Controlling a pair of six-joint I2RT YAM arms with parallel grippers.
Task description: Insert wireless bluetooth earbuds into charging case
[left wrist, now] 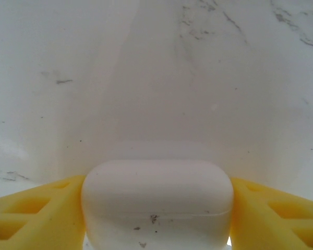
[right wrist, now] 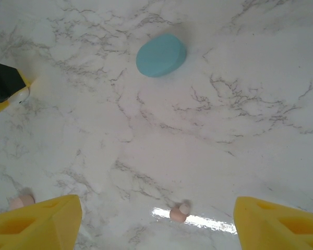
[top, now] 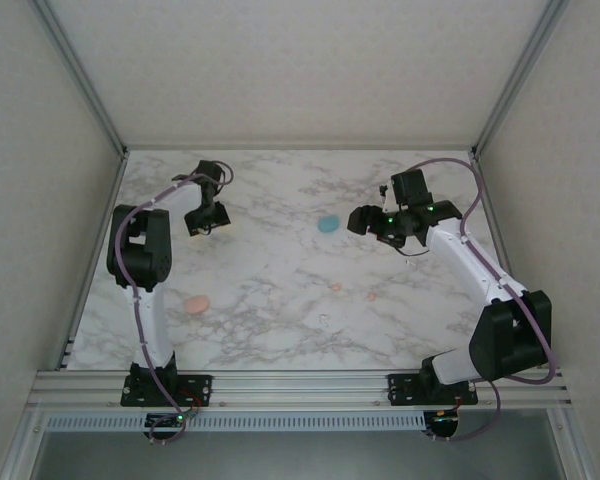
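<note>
A white case (left wrist: 156,190), its lid closed, is grasped by the left tool (left wrist: 156,211), with a yellow finger (left wrist: 36,216) set against each of its sides. In the top view this tool is seen well to the left of the teal case (right wrist: 161,55), which lies closed on the marble worktop (top: 280,260). The right tool (right wrist: 157,223) is held released just to the right of the teal case, its fingers wide apart with nothing between them. Two pink earbuds (right wrist: 177,212) (right wrist: 22,201) are seen on the worktop, apart from each other, nearer the arm bases than the teal case. A pink case (top: 196,303) lies well to the left of the teal case, also nearer the bases.
</note>
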